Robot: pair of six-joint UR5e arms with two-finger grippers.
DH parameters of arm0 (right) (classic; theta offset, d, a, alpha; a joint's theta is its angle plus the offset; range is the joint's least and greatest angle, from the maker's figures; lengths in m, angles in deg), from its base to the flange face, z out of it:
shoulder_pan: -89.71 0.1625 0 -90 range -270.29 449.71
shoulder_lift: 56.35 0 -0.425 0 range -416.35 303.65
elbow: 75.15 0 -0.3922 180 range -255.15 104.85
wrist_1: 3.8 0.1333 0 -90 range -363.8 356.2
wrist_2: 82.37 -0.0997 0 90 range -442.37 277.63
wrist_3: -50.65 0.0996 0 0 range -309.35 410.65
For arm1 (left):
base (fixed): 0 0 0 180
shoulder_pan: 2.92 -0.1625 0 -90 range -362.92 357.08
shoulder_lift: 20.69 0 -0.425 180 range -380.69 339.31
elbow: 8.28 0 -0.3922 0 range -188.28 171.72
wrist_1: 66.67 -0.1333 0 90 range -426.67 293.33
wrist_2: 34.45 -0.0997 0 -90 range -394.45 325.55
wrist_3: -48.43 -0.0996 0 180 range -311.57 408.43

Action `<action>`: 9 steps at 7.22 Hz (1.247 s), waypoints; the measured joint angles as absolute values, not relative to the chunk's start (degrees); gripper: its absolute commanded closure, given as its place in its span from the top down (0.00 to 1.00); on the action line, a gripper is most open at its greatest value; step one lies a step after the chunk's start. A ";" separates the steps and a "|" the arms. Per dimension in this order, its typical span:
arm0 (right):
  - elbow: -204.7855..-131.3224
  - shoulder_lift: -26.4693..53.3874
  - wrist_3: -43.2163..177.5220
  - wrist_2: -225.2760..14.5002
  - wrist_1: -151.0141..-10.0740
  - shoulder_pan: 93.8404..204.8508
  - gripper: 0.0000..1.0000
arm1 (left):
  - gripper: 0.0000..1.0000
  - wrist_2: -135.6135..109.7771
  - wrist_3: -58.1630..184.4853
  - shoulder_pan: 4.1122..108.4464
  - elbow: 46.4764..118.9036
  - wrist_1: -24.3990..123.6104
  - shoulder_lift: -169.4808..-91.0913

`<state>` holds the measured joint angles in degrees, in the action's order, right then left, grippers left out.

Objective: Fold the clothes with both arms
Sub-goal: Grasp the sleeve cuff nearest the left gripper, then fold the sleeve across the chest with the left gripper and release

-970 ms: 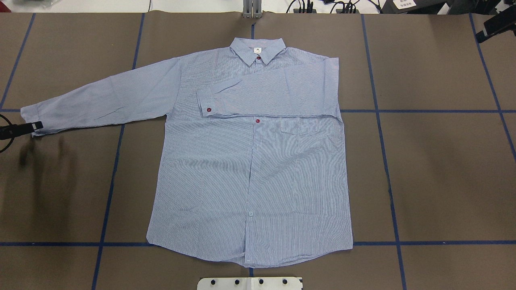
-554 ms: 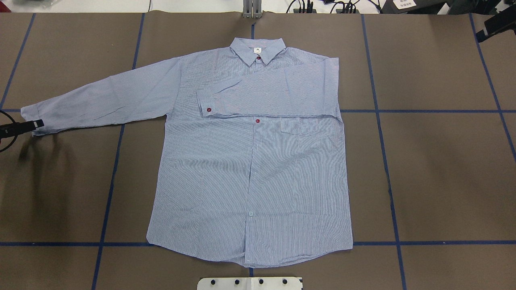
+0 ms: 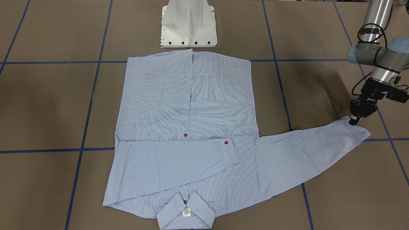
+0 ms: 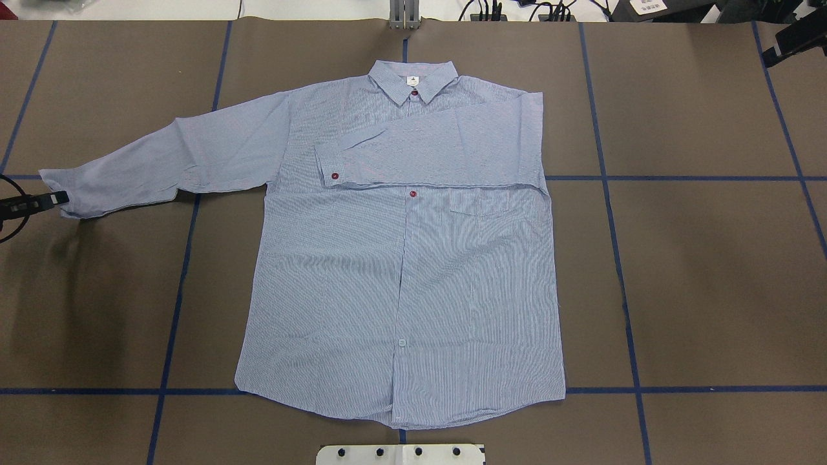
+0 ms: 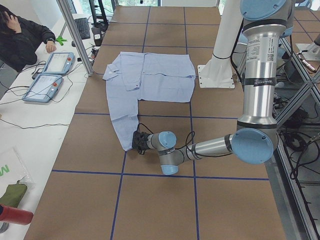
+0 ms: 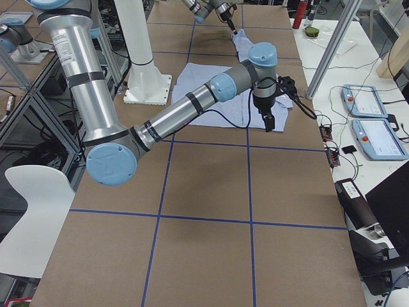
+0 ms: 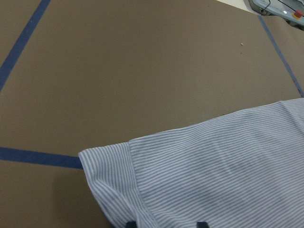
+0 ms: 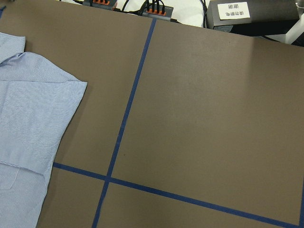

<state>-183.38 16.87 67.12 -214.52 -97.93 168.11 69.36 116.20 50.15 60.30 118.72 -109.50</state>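
The light-blue striped shirt point(image 4: 400, 258) lies flat, front up, collar at the table's far side. One sleeve is folded across its chest point(image 3: 172, 159). The other sleeve point(image 4: 168, 161) stretches out to the robot's left. My left gripper point(image 4: 59, 199) is shut on that sleeve's cuff point(image 3: 358, 129), low over the table; the cuff point(image 7: 142, 185) is in the lower part of the left wrist view, with the fingertips point(image 7: 202, 223) at the bottom edge. My right gripper point(image 6: 268, 123) hangs above the table beside the shirt's folded side. It is empty, and I cannot tell whether it is open or shut.
The white pedestal base point(image 3: 188, 25) stands just behind the shirt's hem. Blue tape lines point(image 4: 620, 278) grid the brown table cover. Teach pendants point(image 6: 364, 102) and an operator point(image 5: 20, 35) are at the far side. An aluminium post point(image 4: 404, 13) stands at the far edge.
The left gripper has shifted slightly toward the shirt with the cuff. The outstretched sleeve has slackened and bunched, its lower edge pulled up and inward.
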 measured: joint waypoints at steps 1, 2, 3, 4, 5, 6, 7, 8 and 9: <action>-183.37 16.87 67.15 -214.51 -97.93 168.11 1.00 | 0.00 71.68 116.07 50.79 63.76 118.27 -108.96; -183.38 16.86 67.17 -214.52 -97.93 168.11 1.00 | 0.00 72.99 115.99 51.41 67.66 118.00 -108.67; -183.41 16.86 67.17 -214.49 -97.93 168.11 1.00 | 0.00 74.45 115.95 51.93 71.72 117.22 -108.80; -183.42 16.86 67.17 -214.49 -97.93 168.11 1.00 | 0.00 77.78 115.94 52.64 76.40 113.20 -110.03; -183.46 16.86 67.17 -214.53 -97.93 168.11 1.00 | 0.00 81.26 115.91 53.20 81.45 105.39 -113.03; -183.49 16.88 67.20 -214.54 -97.91 168.11 1.00 | 0.00 82.87 115.87 53.07 85.14 96.57 -118.26; -183.50 16.91 67.23 -214.55 -97.89 168.11 1.00 | 0.00 83.18 115.85 51.56 86.74 87.58 -125.01; -183.59 16.94 67.25 -214.54 -97.91 168.11 1.00 | 0.00 81.55 115.82 48.39 86.99 77.88 -132.44; -183.67 16.97 67.26 -214.50 -97.92 168.11 1.00 | 0.00 78.34 115.81 45.19 85.75 70.57 -139.22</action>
<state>-183.67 16.97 67.26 -214.50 -97.92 168.11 78.34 115.81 45.19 85.75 70.57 -139.22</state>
